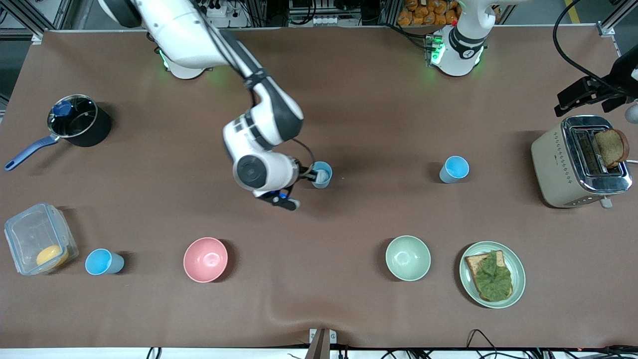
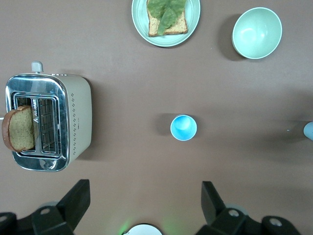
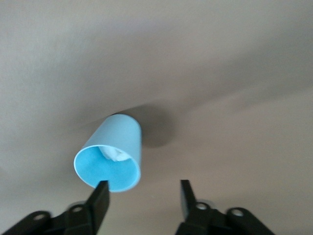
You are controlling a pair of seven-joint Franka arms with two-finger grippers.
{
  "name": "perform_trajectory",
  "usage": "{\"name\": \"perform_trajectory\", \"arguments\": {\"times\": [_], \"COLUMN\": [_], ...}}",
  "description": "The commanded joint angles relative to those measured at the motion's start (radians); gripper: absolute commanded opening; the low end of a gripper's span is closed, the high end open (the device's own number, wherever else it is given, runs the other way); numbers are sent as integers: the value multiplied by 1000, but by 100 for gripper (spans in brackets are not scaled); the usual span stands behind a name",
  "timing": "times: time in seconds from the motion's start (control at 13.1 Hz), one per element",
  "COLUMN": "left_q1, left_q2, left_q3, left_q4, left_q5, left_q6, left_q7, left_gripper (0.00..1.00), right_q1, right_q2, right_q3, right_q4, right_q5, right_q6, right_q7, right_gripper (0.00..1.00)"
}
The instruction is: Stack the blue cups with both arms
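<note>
A blue cup (image 1: 321, 174) with a whitish inside stands mid-table. My right gripper (image 1: 299, 188) is open right beside it. In the right wrist view the cup (image 3: 110, 154) lies next to one finger (image 3: 100, 196), partly in line with the gap of the gripper (image 3: 143, 193). A brighter sky-blue cup (image 1: 454, 169) stands toward the left arm's end and shows in the left wrist view (image 2: 183, 127). My left gripper (image 2: 144, 196) is open wide, empty and held high; in the front view it (image 1: 578, 95) is over the toaster's corner. A third blue cup (image 1: 103, 262) stands near the plastic box.
A pink bowl (image 1: 205, 259), a green bowl (image 1: 407, 258) and a plate with toast and lettuce (image 1: 492, 274) lie nearer the front camera. A toaster (image 1: 580, 162) with bread, a black pot (image 1: 79, 122) and a clear box (image 1: 37, 239) stand at the table's ends.
</note>
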State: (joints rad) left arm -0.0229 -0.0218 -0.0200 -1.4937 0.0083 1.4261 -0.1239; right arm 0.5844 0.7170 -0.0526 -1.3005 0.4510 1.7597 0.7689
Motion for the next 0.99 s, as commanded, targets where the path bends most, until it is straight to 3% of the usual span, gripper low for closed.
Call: {"name": "perform_trajectory", "arguments": {"times": [0.0,0.46,0.61,0.92], "left_q1": [9,9,8,11], "left_q2": [-9,-9,-9,2], "left_q3": [-1,-4,-6,-5], "left_q4": [4,4,6,7], "left_q5": [-18,-18,-19,-57], "left_q6": [-15,-15,-15,-4], "left_q7": [-10,-10,-10,-6], "left_gripper": [100,100,100,100], "right_q1": [-132,-379,-420,-482], "right_q2": [-52,-166,-278,-537], "right_q3": [8,-24,-32,-32], "right_q4": [38,20,-79,-317], "right_q5": [-15,-305,-395,-414], "right_q6": [-117,-264,-257,-204], "right_q7": [-109,-436,-623,-689], "right_gripper": [100,100,100,100]}}
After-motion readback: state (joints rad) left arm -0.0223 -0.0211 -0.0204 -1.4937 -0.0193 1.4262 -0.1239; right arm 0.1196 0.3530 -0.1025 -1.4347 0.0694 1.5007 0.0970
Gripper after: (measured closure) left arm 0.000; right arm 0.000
